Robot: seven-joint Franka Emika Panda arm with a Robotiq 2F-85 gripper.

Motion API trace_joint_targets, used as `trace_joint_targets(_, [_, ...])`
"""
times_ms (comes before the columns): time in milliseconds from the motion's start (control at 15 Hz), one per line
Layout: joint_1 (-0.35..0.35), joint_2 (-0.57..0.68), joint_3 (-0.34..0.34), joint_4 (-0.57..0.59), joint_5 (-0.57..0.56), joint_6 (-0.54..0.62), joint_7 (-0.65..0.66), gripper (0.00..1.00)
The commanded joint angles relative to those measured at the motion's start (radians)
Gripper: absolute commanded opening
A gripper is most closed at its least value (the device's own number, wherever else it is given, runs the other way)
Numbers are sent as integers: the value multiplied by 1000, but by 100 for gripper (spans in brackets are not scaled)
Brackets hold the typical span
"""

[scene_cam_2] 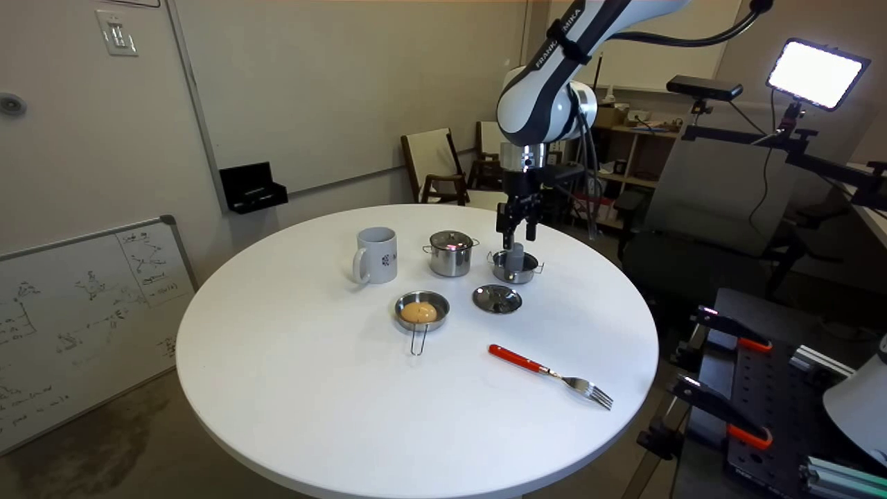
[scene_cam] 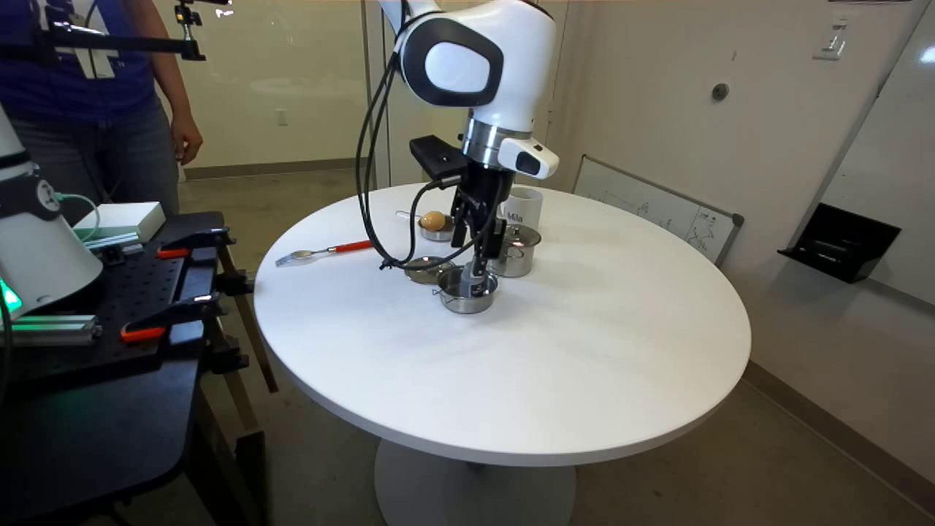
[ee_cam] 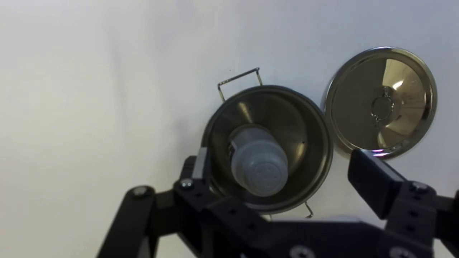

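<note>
Jaws spread wide, my gripper (ee_cam: 287, 171) hangs just above a gray-capped shaker (ee_cam: 259, 161) (its label too small to read) standing in a steel pot (ee_cam: 312, 129). "Mila" marks the mug (scene_cam: 529, 203) to one side of me; FRANKA EMIKA, partly strapped over, my arm (scene_cam_2: 551, 80). The pot's rim rings the shaker, a steel lid (ee_cam: 358, 118) lies just beside the pot, near one finger (ee_cam: 373, 182), and white tabletop (ee_cam: 89, 125) stretches past the other finger (ee_cam: 199, 163).

Bottle (ee_cam: 260, 165) stands in open pot (ee_cam: 310, 143), lid (ee_cam: 382, 102) just beside it. In an exterior view, mug (scene_cam_2: 378, 256) stands left of lidded pot (scene_cam_2: 450, 262).
</note>
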Motion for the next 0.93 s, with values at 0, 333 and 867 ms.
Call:
trace_joint_targets(0, [9,-15,-9,-13,-10,-6,25,68])
trace_joint_targets(333, [8,-11,-7,-9,-8,-5,24,32])
trace_joint_targets(867, [9,-16,-9,-13,-7,-1,31,0])
